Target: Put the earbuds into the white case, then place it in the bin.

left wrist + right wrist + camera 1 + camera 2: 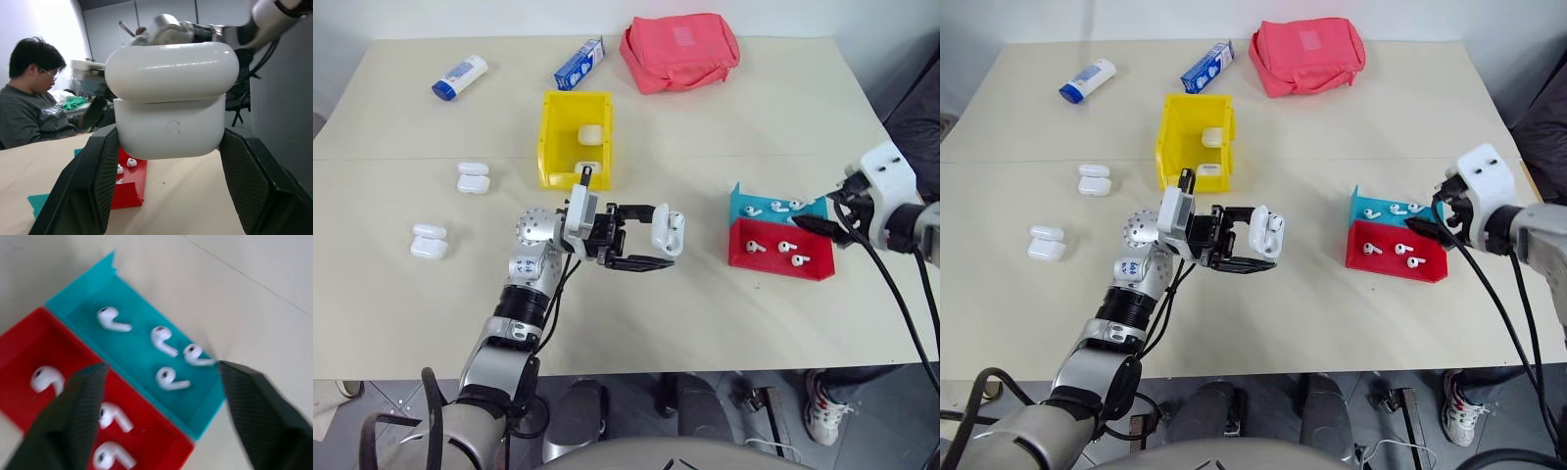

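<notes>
Left wrist view: my left gripper (pixel 168 181) is clamped on the white case (pixel 171 105), glossy, rounded, lid shut with a visible seam (small round mark on the front face), held above the table (pixel 705 294) between the yellow bin (pixel 548 137) and the trays. My right gripper (pixel 161 391) stands open, holding nothing, over the teal tray (pixel 142 347) and red tray (pixel 24 357). Earbuds (pixel 164 340) lie loose in both, white with short stems.

Seven earbuds (pixel 165 378) (4 teal, 3 red), five cases (pixel 668 233), two trays (pixel 778 257).
</notes>
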Action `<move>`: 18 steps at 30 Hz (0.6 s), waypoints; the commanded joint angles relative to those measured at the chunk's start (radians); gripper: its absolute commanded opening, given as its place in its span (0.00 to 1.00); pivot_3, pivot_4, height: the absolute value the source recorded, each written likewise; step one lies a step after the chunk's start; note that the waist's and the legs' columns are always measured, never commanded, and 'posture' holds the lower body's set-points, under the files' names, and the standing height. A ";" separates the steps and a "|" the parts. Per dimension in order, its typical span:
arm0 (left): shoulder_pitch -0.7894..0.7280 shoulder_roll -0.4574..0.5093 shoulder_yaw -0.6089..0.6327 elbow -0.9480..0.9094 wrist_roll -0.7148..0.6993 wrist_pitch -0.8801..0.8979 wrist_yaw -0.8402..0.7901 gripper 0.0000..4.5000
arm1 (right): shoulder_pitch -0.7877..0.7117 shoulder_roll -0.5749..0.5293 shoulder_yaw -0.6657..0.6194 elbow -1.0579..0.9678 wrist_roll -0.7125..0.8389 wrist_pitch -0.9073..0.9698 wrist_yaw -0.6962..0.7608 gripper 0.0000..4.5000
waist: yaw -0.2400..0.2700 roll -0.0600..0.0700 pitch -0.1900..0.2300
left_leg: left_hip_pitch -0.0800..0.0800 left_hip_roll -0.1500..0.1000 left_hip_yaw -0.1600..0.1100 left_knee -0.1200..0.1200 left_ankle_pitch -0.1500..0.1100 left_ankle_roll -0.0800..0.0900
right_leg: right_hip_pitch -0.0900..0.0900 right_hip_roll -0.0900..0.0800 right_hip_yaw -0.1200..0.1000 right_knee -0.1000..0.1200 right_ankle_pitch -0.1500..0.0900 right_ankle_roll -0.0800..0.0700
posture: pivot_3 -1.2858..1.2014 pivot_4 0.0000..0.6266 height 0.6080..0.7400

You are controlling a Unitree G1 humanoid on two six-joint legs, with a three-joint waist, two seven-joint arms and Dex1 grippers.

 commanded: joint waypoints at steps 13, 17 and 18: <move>0.026 0.018 -0.005 -0.082 -0.003 0.023 0.044 0.61 | -0.306 0.124 0.253 0.300 -0.230 -0.157 0.245 0.60 | -0.017 0.001 0.000 | 0.000 0.000 0.001 0.000 0.001 -0.002 | 0.000 0.001 0.000 0.001 0.001 0.001 | 0.52 0.24 1.00; 0.024 0.017 -0.007 -0.080 -0.002 0.023 0.045 0.61 | -0.380 0.167 0.292 0.429 -0.302 -0.240 0.293 0.60 | -0.017 0.001 0.000 | 0.000 -0.001 0.001 0.000 0.001 -0.002 | 0.000 0.000 0.000 0.001 0.001 0.001 | 0.52 0.24 1.00; 0.024 0.017 -0.007 -0.080 -0.002 0.023 0.045 0.61 | -0.392 0.175 0.296 0.453 -0.315 -0.254 0.303 0.60 | -0.018 0.001 0.000 | 0.000 -0.001 0.001 0.000 0.001 -0.002 | 0.000 0.000 0.000 0.001 0.001 0.001 | 0.52 0.24 1.00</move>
